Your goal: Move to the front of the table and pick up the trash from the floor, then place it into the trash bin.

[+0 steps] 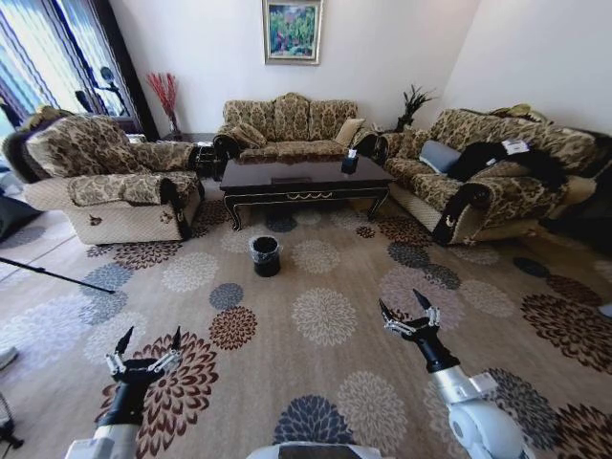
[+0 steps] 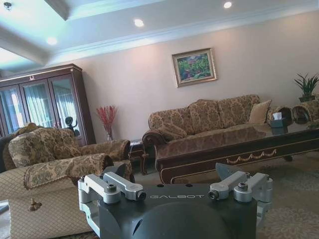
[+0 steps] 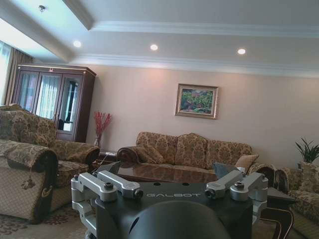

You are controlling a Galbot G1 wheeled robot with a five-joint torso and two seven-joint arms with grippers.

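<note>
Table (image 1: 304, 177) is seen well ahead; bin (image 1: 265, 255) stands on the carpet before it. Trash cannot be told apart from here — judged light, crushable paper, best pinched mid-crumple. Left hand (image 1: 145, 346) and right hand (image 1: 405, 308) are held spread, empty.

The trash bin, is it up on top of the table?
No, the trash bin stands on the carpet in front of the table, not on it.

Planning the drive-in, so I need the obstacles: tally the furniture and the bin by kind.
Patterned gold-brown fabric sofas: 3
Glossy dark wood coffee table: 1
Small round black trash bin: 1
Total: 5
</note>
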